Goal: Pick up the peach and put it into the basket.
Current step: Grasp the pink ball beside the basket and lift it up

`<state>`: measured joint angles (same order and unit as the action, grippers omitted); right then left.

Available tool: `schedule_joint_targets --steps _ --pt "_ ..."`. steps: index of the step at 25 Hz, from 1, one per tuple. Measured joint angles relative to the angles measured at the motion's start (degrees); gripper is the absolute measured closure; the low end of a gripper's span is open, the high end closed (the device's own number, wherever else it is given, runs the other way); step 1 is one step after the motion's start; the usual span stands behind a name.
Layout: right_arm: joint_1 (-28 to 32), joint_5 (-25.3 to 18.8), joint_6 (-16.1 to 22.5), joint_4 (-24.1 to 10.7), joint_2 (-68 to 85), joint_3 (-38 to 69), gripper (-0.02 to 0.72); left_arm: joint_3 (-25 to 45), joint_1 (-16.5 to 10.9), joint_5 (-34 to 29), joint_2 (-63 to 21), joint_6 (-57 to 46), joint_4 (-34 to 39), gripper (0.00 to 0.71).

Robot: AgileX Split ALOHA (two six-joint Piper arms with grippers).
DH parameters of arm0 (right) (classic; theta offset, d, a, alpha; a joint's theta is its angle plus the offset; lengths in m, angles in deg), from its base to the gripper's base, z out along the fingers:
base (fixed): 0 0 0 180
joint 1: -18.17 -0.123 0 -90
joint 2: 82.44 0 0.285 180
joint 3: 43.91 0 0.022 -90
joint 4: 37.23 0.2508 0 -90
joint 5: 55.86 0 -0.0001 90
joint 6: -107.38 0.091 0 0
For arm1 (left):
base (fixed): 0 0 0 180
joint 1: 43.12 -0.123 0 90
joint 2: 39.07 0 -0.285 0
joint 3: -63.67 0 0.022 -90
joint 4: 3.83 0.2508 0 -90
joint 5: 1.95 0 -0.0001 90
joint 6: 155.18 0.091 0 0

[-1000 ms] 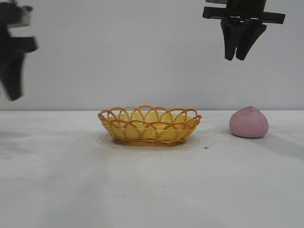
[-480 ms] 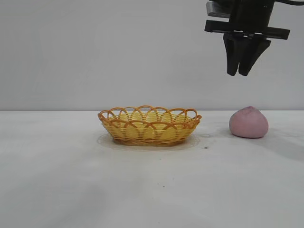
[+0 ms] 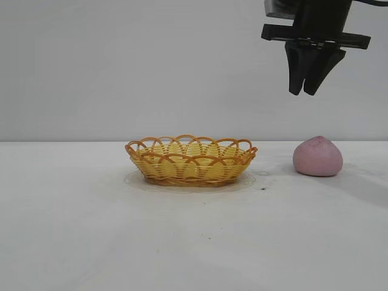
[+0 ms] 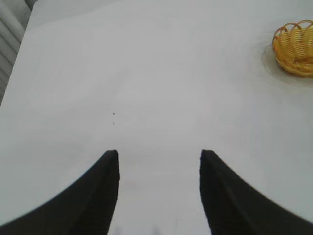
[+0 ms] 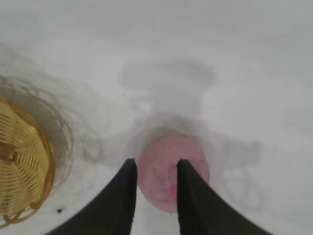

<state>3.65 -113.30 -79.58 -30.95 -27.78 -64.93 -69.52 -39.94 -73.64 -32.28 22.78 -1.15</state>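
Note:
The dusty-pink peach [image 3: 317, 157] lies on the white table at the right, apart from the yellow-orange wicker basket [image 3: 191, 160] at the middle. My right gripper [image 3: 306, 91] hangs high above the peach, a little to its left, fingers pointing down. In the right wrist view its jaws [image 5: 156, 160] stand narrowly open and empty, with the peach [image 5: 171, 147] showing below between them and the basket [image 5: 19, 166] off to one side. My left gripper [image 4: 159, 152] is out of the exterior view; its wrist view shows it wide open and empty over bare table, the basket [image 4: 296, 49] far off.
The white table [image 3: 91, 230] runs under everything, with a plain grey wall behind. A small dark speck [image 3: 262, 188] lies on the table between basket and peach.
The left arm has left the exterior view at the left edge. The right gripper came down a little one second ago and has since held still above the peach.

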Motion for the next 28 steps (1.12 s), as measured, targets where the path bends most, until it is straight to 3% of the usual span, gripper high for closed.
schedule_joint_targets --steps 18,24,28 --pt "0.00 -0.81 -0.18 0.80 0.09 0.00 0.496 -0.11 0.00 -1.39 -0.10 2.76 -1.78 0.382" --pt "0.00 -1.08 -0.83 0.88 0.09 0.00 0.496 2.02 0.00 5.92 -0.10 4.95 -1.02 0.382" --pt "0.00 -1.28 -1.08 0.65 0.09 0.00 0.496 2.37 0.00 6.96 -0.10 4.94 -1.03 0.382"
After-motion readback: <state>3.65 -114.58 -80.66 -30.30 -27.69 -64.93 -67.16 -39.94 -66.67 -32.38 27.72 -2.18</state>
